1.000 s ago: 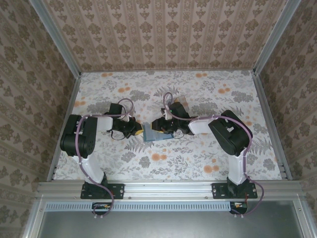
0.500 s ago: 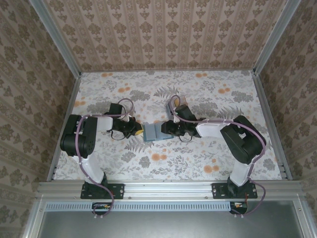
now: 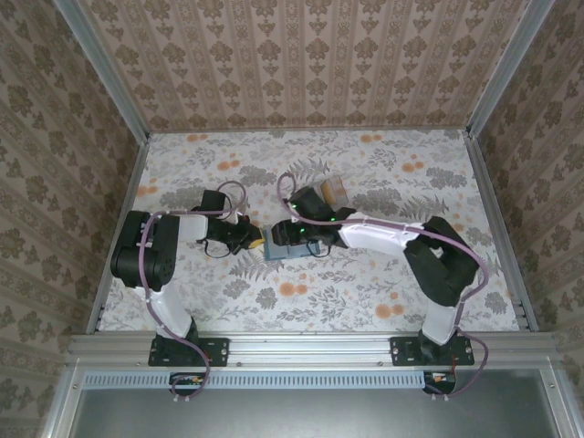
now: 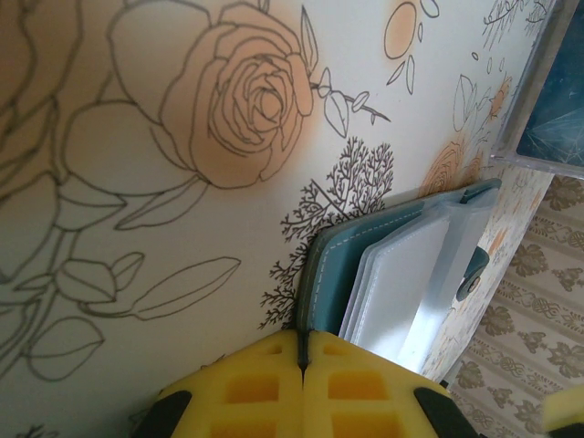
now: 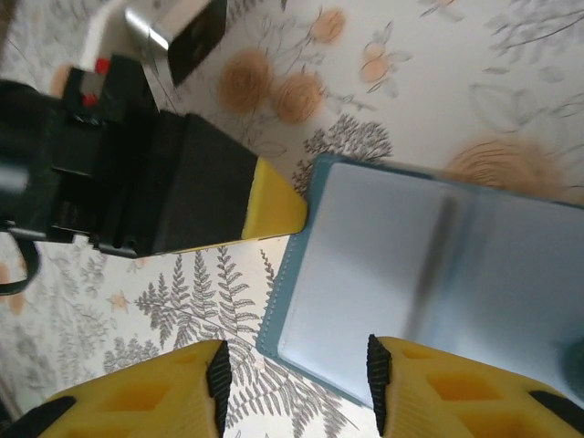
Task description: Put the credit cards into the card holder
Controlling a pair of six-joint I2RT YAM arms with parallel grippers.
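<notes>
On the table point(image 3: 411, 173) lies 1 card holder point(image 5: 438, 274).

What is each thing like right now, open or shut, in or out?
card holder: lying open on the table, clear pockets showing.
credit cards: in a clear plastic box on the table, outside the card holder.
left gripper: shut, tips at the card holder's edge.
right gripper: open, over the card holder's edge.
</notes>
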